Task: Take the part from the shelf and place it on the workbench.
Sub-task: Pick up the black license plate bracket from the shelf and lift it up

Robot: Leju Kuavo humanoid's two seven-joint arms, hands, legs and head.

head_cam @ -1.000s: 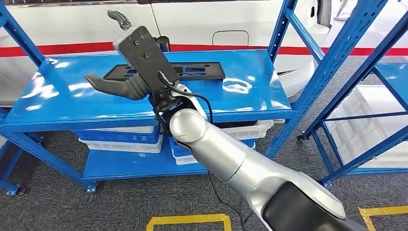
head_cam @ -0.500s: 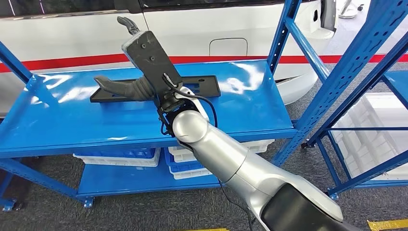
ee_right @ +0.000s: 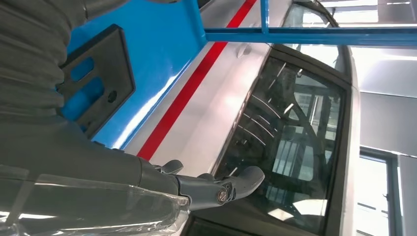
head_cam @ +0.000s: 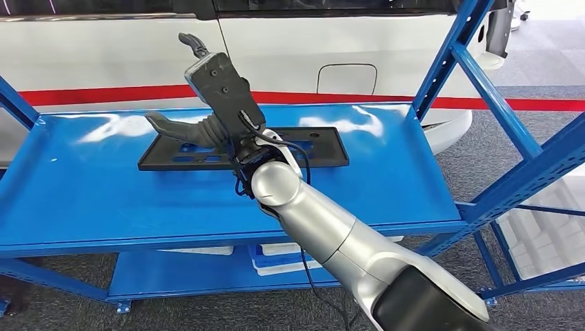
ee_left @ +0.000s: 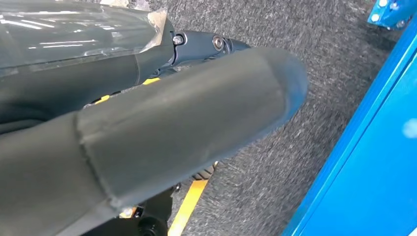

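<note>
Grey carpet point(head_cam: 172, 303) runs under the blue shelf point(head_cam: 103, 200), with a yellow floor line point(ee_left: 189, 206) showing in the left wrist view beside the shelf's blue edge. Nearest in the head view, the right arm point(head_cam: 331, 238), silver with a dark upper cover, reaches forward and up over the top shelf board. Right hand point(head_cam: 214, 103) raised above the board, its flat dark back toward the camera, thumb stuck out to the side over the part, one finger visible above the top edge of the hand; fingers apart, nothing held, and it seems clear of the part, though the hand hides the spot right under it. Part point(head_cam: 241, 148): a flat black plate with slots and holes, lying flat near the middle of the top shelf board, partly hidden behind the hand and wrist. Left hand point(ee_left: 147, 132) close to the lens in its wrist view over the carpet, thumb large and blurred; whether its fingers are spread or curled, cannot tell. Lower shelf holds white and blue crates point(head_cam: 276, 252). Behind the shelf, a white car point(head_cam: 310, 48) with a red stripe and dark windows.
</note>
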